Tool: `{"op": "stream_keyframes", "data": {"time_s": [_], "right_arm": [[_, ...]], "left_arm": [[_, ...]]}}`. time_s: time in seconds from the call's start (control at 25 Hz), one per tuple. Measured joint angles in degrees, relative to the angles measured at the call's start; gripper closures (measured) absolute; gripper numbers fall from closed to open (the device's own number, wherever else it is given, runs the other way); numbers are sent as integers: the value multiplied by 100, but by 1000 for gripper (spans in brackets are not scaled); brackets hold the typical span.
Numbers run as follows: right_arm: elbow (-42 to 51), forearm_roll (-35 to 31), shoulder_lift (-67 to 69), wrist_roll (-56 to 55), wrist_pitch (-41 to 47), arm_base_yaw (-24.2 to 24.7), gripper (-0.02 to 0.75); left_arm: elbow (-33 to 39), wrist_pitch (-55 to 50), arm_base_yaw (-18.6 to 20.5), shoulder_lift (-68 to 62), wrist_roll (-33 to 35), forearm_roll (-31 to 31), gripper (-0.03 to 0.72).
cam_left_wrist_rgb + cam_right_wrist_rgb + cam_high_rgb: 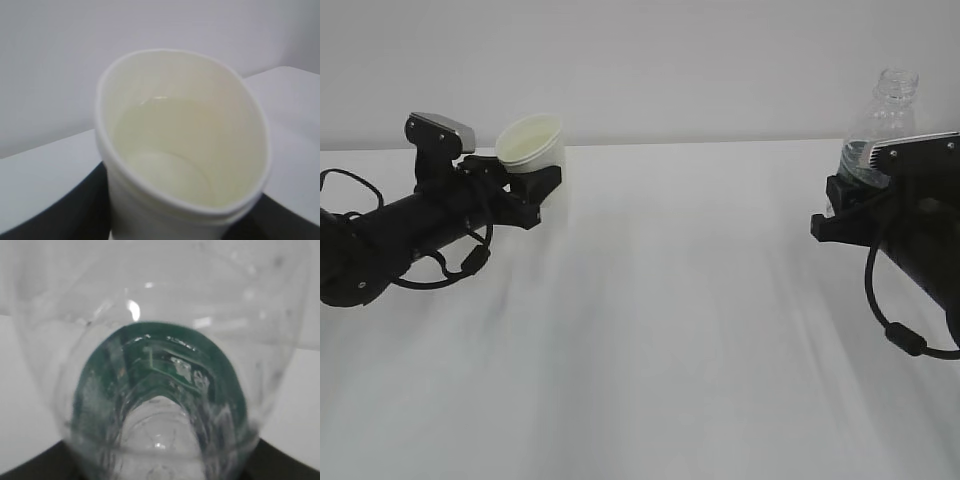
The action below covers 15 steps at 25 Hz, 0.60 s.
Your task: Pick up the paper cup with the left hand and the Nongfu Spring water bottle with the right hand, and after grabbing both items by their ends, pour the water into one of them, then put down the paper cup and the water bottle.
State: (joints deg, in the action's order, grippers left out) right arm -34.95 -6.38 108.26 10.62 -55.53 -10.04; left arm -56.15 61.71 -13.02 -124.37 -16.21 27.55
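My left gripper point(542, 185) is shut on the lower part of the white paper cup point(532, 140), which leans with its mouth up and towards the camera. In the left wrist view the cup point(185, 150) fills the frame, with black fingers point(75, 210) on either side. A faint ring on its cream inside looks like clear water point(165, 145). At the right edge the right gripper point(845, 205) grips the clear capless bottle point(885, 110) low down, upright. In the right wrist view the bottle point(160, 365) shows its green label band. Whether water is left in it I cannot tell.
The white table point(670, 320) stretches between the two arms with nothing standing on it in view. A plain pale wall point(700, 60) closes the back. Black cables hang under both arms.
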Motion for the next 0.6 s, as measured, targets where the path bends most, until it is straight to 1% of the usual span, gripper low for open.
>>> {"op": "stream_keyframes", "data": {"time_s": [0.2,0.4,0.6], "right_arm": [[0,0,0,0,0,0,378],[0,0,0,0,0,0,378],[0,0,0,0,0,0,379]], "left_arm": [[0,0,106,0,84,-337,281],[0,-105,172,0,326,-730,282],[0,-313,181,0,720,-1070,282]]}}
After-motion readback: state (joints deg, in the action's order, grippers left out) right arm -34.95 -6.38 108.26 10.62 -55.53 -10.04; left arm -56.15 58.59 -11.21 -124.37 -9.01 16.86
